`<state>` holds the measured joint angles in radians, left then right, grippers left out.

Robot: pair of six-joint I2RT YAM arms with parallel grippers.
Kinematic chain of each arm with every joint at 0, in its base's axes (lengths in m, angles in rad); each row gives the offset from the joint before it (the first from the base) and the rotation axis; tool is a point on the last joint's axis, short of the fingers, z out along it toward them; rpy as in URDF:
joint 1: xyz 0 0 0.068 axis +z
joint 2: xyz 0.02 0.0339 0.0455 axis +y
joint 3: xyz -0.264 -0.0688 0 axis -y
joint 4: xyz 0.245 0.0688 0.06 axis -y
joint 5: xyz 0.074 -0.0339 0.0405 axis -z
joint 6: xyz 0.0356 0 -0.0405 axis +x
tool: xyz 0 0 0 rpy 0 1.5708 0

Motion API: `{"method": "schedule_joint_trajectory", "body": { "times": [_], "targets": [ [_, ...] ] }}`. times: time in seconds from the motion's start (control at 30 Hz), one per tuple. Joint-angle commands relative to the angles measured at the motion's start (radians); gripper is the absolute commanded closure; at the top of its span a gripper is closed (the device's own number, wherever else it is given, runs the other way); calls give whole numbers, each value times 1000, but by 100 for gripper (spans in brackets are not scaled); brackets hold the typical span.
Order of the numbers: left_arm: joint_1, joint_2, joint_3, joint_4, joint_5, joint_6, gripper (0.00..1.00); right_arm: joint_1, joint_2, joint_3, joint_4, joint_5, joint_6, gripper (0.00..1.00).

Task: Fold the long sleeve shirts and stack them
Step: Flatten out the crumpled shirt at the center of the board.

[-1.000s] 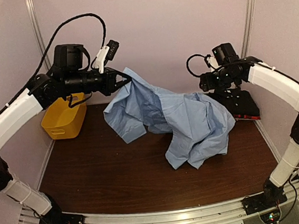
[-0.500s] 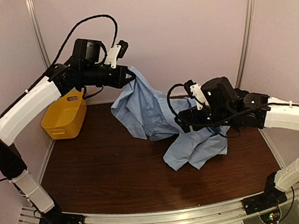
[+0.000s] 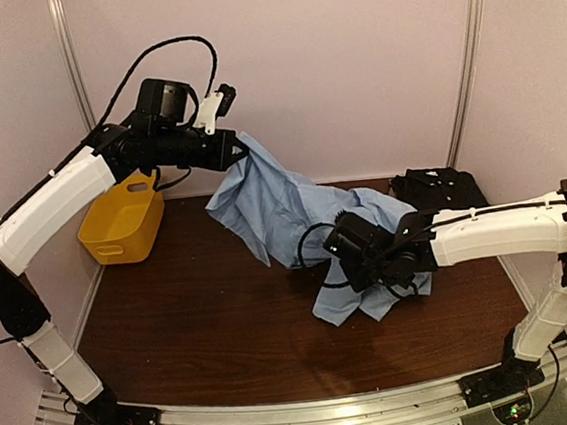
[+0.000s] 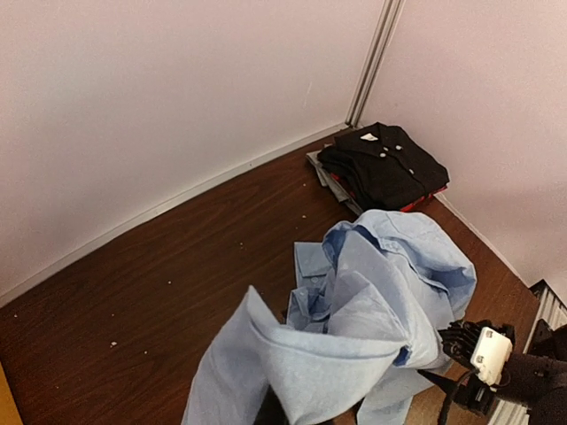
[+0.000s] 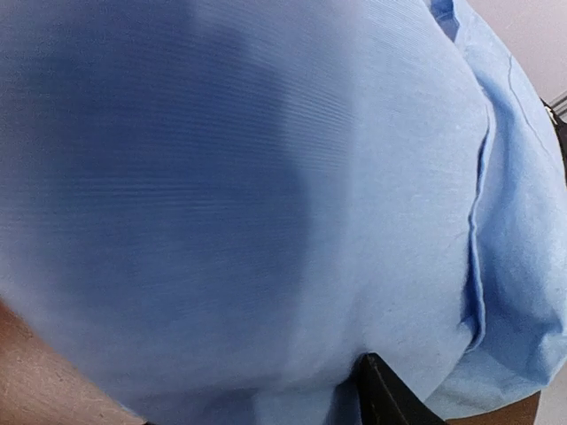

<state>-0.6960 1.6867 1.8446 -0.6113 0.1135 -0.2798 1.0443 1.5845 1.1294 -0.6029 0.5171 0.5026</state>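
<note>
The light blue shirt [image 3: 293,211] hangs crumpled from my left gripper [image 3: 241,148], which is shut on its upper edge and holds it above the back of the table. The rest of the shirt trails down onto the wood. In the left wrist view the shirt [image 4: 381,301] covers the fingers. My right gripper [image 3: 342,254] is pressed into the shirt's lower part. The right wrist view is filled with blue cloth [image 5: 266,177] and shows only one dark fingertip [image 5: 383,395]. A folded black shirt [image 3: 440,189] lies at the back right on a red-edged one [image 4: 418,202].
A yellow plastic basket [image 3: 122,224] stands at the back left corner. Pale walls and metal posts close in the table's back and sides. Dark wood table [image 3: 195,332] shows in front of the shirt.
My right arm has swung from the black stack at the back right, down and left into the blue shirt. My left gripper has come down a little, still holding the shirt up.
</note>
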Motion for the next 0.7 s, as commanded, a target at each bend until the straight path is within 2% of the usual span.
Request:
{"method": "schedule_joint_trajectory", "body": {
  "times": [0.0,0.17,0.2,0.3,0.4,0.5,0.67],
  "targets": [
    [49,-112,-64,21,-20,8,100,-72,-21,61,-105,115,-31,56],
    [128,-206,-105,20,-18,14,100,-120,-113,115,-108,81,-135,96],
    [139,-224,-104,21,-19,16,100,-124,-134,134,-104,71,-156,100],
    [157,-270,-89,20,-30,33,100,-142,-201,195,-90,10,-218,100],
    [158,-315,-63,17,-38,52,100,-179,-256,239,-46,-190,-306,100],
    [158,-364,-37,16,-29,86,100,-218,-285,273,-68,-305,-341,100],
    [158,-399,-51,16,-25,127,100,-335,-314,220,-124,-415,-351,100]
  ]
}}
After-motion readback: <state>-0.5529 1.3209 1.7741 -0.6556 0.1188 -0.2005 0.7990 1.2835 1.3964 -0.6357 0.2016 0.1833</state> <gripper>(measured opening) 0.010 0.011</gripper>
